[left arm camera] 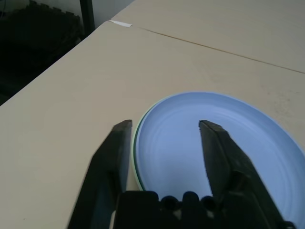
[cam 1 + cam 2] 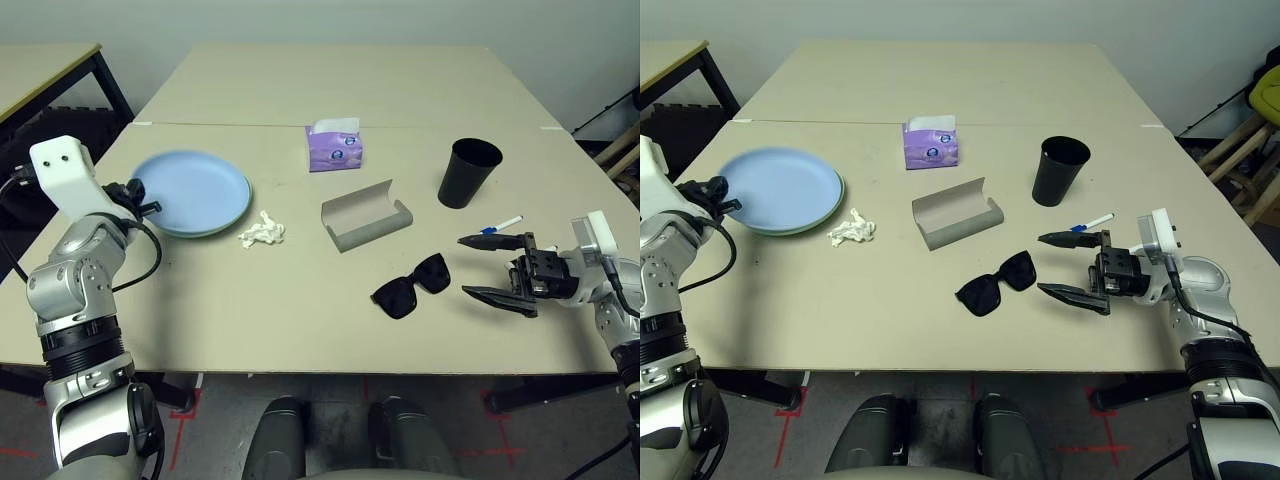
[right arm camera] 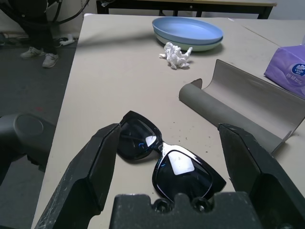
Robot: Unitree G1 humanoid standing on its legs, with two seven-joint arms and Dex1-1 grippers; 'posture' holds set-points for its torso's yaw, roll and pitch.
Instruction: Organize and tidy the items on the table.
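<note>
A light blue plate [image 2: 190, 190] lies stacked on a pale green plate [image 1: 137, 157] at the table's left. My left gripper [image 2: 140, 196] is open at their left rim, one finger outside it and one over the blue plate, holding nothing. Black sunglasses [image 2: 412, 285] lie near the front right. Just right of them my right gripper [image 2: 470, 266] stands open and empty, its fingers pointing at them. A grey glasses case [image 2: 365, 218] lies open in the middle. Left of it is a crumpled white tissue [image 2: 262, 232]. A black cup [image 2: 468, 172] stands upright, with a white marker pen [image 2: 500, 225] in front of it.
A purple tissue box [image 2: 335, 147] stands behind the case. The pale beige table [image 2: 250, 300] has bare room along its front and far half. Another table [image 2: 40, 70] stands to the far left, and wooden furniture legs [image 2: 1240, 150] to the right.
</note>
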